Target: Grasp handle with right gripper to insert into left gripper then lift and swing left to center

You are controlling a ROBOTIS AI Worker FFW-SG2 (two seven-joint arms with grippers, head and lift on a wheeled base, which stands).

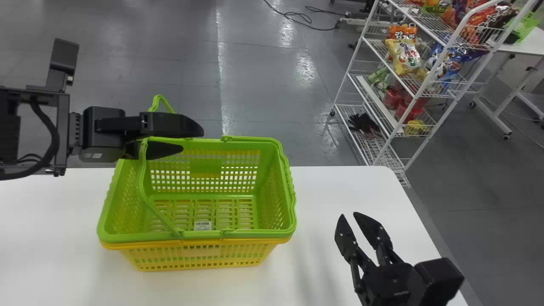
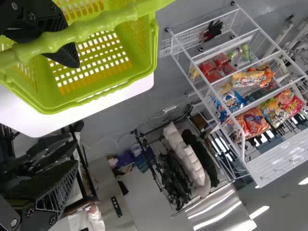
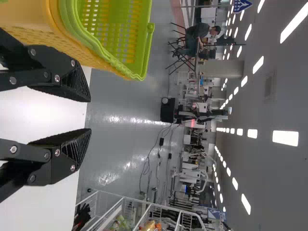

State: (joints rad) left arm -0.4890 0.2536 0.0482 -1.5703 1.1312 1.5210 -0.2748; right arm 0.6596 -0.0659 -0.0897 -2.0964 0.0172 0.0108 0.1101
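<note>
Glossy grey floor (image 1: pixel 263 85) spreads beyond the white table (image 1: pixel 331 187) and white wire rack (image 1: pixel 374 98). A lime plastic basket (image 1: pixel 272 233) nests in a yellow one (image 1: pixel 199 243). The right gripper (image 1: pixel 350 217) is empty, fingers apart; the left gripper (image 1: pixel 193 139) gapes, the slim green handle (image 1: pixel 161 216) crossing one finger (contact, I cannot tell).

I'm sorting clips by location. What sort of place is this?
Probably a robotics lab or workshop with a mock shop corner: a white wire rack holds bagged snacks, a green-and-yellow plastic basket stands on a white table, and black cables trail over the grey floor.
</note>
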